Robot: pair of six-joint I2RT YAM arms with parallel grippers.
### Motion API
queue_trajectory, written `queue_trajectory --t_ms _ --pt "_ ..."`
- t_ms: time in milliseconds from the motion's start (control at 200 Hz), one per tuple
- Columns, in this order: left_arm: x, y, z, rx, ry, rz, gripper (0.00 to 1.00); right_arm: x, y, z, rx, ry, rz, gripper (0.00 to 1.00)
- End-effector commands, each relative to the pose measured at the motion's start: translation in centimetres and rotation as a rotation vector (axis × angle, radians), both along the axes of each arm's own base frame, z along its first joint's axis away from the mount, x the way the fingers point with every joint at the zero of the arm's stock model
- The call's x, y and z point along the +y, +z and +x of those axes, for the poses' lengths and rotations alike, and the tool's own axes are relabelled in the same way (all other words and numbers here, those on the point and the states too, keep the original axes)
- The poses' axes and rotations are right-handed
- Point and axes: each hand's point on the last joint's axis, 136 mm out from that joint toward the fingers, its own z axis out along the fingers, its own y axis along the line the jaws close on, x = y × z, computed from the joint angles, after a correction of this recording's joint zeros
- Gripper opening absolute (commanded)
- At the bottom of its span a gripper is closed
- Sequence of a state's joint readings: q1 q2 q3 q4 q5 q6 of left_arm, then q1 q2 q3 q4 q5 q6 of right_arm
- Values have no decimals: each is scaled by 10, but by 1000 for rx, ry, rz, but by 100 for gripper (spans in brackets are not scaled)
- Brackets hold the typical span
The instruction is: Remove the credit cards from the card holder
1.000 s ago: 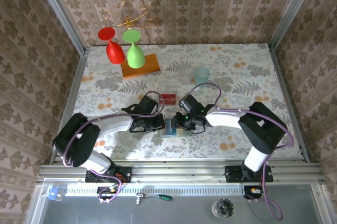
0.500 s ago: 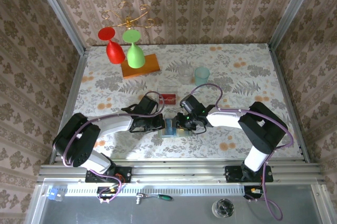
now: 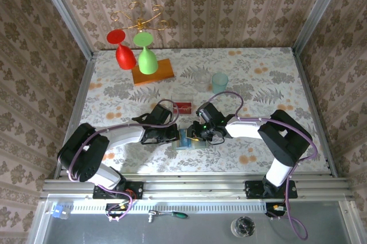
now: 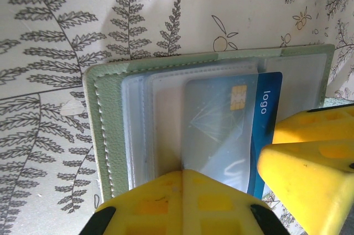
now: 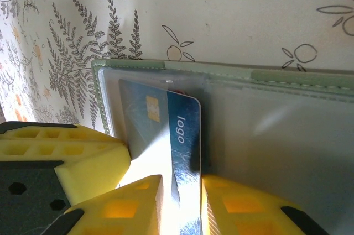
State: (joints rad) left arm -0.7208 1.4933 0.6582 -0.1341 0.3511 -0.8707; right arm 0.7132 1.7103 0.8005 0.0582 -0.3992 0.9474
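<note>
The sage-green card holder (image 4: pixel 105 135) lies open on the table, also seen under both grippers (image 3: pixel 184 140). A blue credit card (image 5: pixel 185 124) marked "logo" sticks partway out of its clear pocket (image 4: pixel 271 108). My left gripper (image 4: pixel 183 173) is shut, its tip pressing down on the holder's left pocket. My right gripper (image 5: pixel 182 191) straddles the blue card's free edge with a narrow gap, one finger (image 5: pixel 243 207) at the raised edge. Its yellow fingers (image 4: pixel 307 174) also show in the left wrist view. A red card (image 3: pixel 183 106) lies behind the holder.
A clear tray (image 3: pixel 182 99) holds the red card. A teal cup (image 3: pixel 219 80) stands behind to the right. An orange board (image 3: pixel 153 72) lies at the back left, under a red glass (image 3: pixel 124 54) and a green glass (image 3: pixel 147 59) hanging from a gold rack.
The right gripper's jaws have narrowed around the blue card and it has edged slightly left. The left arm holds still on the holder.
</note>
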Motion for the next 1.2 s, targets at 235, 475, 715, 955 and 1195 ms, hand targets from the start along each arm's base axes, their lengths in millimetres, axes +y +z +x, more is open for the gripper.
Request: queue_trajectory --t_ms 235,475,715,955,1195 --pt "6 -5 -4 16 -3 49 4 1 -1 0 10 -7 33 19" --pt "6 -2 -3 10 -8 52 4 -1 -2 2 6 -9 34 16" --pt "6 0 -3 7 -11 54 3 -10 -1 1 -5 -15 14 14" --pt "7 4 -1 -3 -3 54 4 -22 1 -1 -10 -27 3 13" --pt "4 12 2 -20 -1 35 4 -30 13 -1 -41 -33 -1 12"
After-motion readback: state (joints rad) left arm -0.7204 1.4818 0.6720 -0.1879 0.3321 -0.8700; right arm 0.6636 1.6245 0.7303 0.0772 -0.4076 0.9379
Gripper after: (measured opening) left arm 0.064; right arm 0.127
